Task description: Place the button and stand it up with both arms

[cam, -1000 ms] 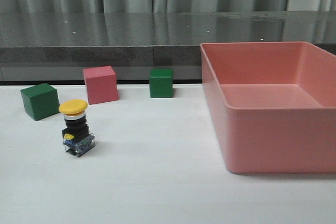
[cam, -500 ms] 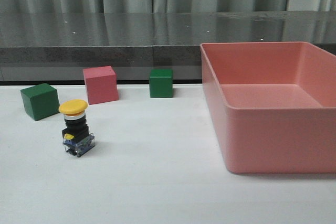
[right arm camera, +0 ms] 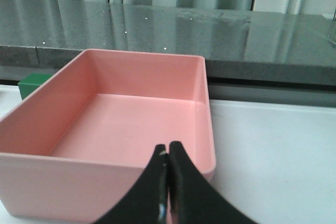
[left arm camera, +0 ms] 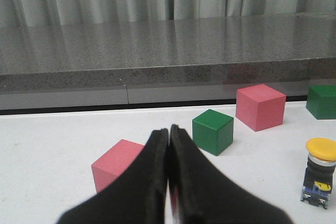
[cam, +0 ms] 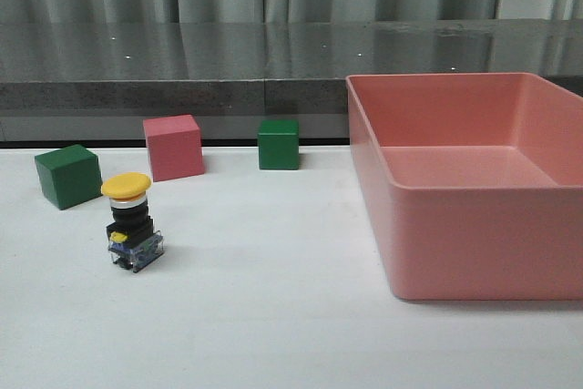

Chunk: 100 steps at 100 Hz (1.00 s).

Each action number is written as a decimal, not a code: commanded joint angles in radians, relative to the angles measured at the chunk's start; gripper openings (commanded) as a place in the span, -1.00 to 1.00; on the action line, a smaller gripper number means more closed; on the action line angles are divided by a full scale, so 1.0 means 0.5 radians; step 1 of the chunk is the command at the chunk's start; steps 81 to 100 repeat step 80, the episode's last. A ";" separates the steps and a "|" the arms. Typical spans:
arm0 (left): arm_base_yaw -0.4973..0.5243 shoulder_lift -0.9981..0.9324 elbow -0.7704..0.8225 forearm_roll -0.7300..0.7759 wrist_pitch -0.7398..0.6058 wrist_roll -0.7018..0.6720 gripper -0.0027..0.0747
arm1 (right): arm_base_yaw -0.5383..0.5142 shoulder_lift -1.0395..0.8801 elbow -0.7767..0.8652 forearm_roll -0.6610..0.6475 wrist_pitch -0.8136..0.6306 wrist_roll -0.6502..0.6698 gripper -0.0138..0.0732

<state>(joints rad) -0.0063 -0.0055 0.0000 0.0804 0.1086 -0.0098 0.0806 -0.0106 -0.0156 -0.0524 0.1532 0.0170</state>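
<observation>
A: What does the front view give?

B: No end effector shows there. The button (cam: 130,223) stands upright on the white tabletop (cam: 273,298), yellow cap up, clear-blue base down. A green cube (cam: 68,176) sits just behind it to the left, a pink cube (cam: 173,147) just behind it to the right, a second green cube (cam: 278,144) farther right, all apart from each other. The pink bin (cam: 474,252) stands well to the right of the button.

A: And the left wrist view?

B: The left end effector (left arm camera: 168,169) has its two black fingers pressed together, nothing between them. The button (left arm camera: 318,171) stands upright off to one side of the fingertips, well apart from them. A pink cube (left arm camera: 118,165) lies close beyond the fingers on the other side, partly hidden by them. A green cube (left arm camera: 212,131) is just past the tips, then another pink cube (left arm camera: 260,106) and a further green cube (left arm camera: 322,101) at the frame's edge, before the grey ledge (left arm camera: 157,45).

A: The right wrist view?

B: The right end effector (right arm camera: 168,182) is also closed tight, holding nothing. It hangs at the near wall of the pink bin (right arm camera: 199,103), whose hollow opens beyond the tips. A corner of a green cube (right arm camera: 32,84) peeks out past the bin's far corner. The button is out of this view.
</observation>
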 commanded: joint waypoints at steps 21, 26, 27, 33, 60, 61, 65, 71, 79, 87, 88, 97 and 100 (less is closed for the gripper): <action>0.005 -0.062 0.090 0.003 -0.154 -0.022 -0.98 | 0.133 -0.043 0.056 -0.055 -0.240 0.067 -0.94; 0.005 -0.062 0.090 0.003 -0.154 -0.022 -0.98 | 0.134 -0.043 0.056 -0.050 -0.240 0.067 -0.94; 0.005 -0.062 0.090 0.003 -0.154 -0.022 -0.98 | 0.134 -0.043 0.056 -0.050 -0.240 0.067 -0.94; 0.005 -0.062 0.090 0.003 -0.154 -0.022 -0.98 | 0.131 -0.043 0.056 -0.050 -0.239 0.067 -0.94; 0.005 -0.062 0.090 0.003 -0.154 -0.022 -0.98 | 0.131 -0.043 0.056 -0.050 -0.235 0.067 -0.94; 0.005 -0.062 0.090 0.003 -0.154 -0.022 -0.98 | 0.131 -0.043 0.056 -0.050 -0.235 0.067 -0.94; 0.005 -0.062 0.090 0.003 -0.154 -0.022 -0.98 | 0.131 -0.043 0.056 -0.050 -0.235 0.067 -0.94; 0.005 -0.062 0.090 0.003 -0.154 -0.022 -0.98 | 0.131 -0.043 0.056 -0.050 -0.233 0.067 -0.94; 0.005 -0.062 0.090 0.003 -0.154 -0.022 -0.98 | 0.131 -0.043 0.056 -0.050 -0.233 0.067 -0.94; 0.005 -0.062 0.090 0.003 -0.154 -0.022 -0.98 | 0.131 -0.043 0.056 -0.050 -0.233 0.067 -0.94; 0.005 -0.062 0.090 0.003 -0.154 -0.022 -0.98 | 0.131 -0.043 0.056 -0.050 -0.233 0.067 -0.94; 0.005 -0.062 0.090 0.003 -0.154 -0.022 -0.98 | 0.131 -0.043 0.056 -0.050 -0.233 0.067 -0.94; 0.005 -0.062 0.090 0.003 -0.154 -0.022 -0.98 | 0.131 -0.043 0.056 -0.050 -0.233 0.067 -0.94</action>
